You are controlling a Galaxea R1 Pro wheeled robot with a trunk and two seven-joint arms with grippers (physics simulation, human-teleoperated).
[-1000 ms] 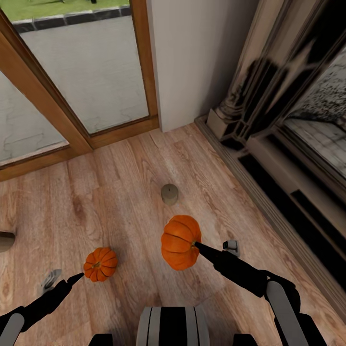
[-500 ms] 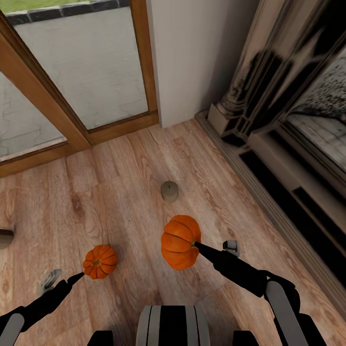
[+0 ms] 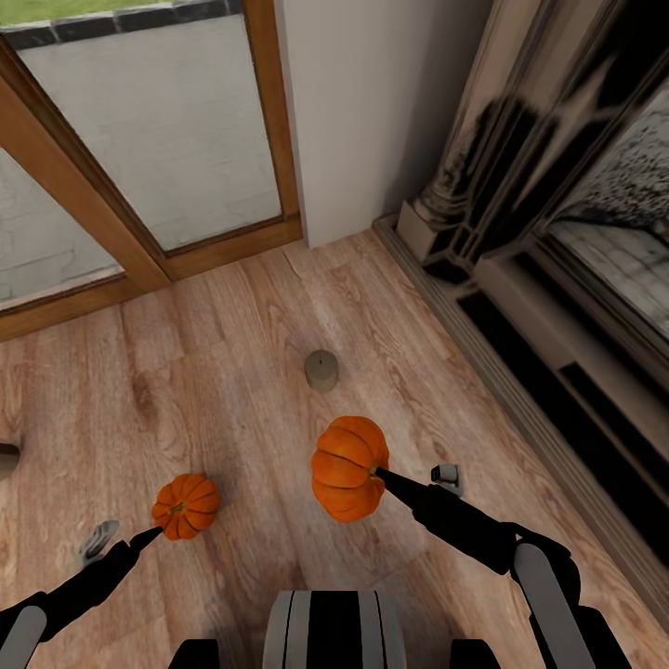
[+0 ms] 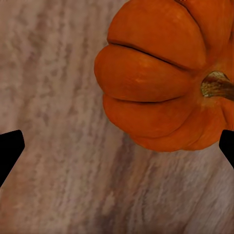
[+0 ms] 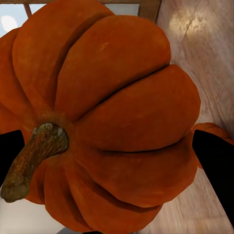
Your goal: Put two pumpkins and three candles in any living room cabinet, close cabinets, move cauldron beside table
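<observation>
No readable text, labels, brands or numbers anywhere (checked head and both wrist views); nothing legible.

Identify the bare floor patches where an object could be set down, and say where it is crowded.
Bare wood floor lies between the candle and the glass door frame, and again between the candle and the fireplace base. It is crowded nearer the robot, around the small pumpkin, the large pumpkin and both arms.

Large orange pumpkin [image 5: 112, 117], brown stem [image 5: 34, 158], between dark end effector fingertips [image 5: 214, 165], wood floor [image 5: 204, 53]
</observation>
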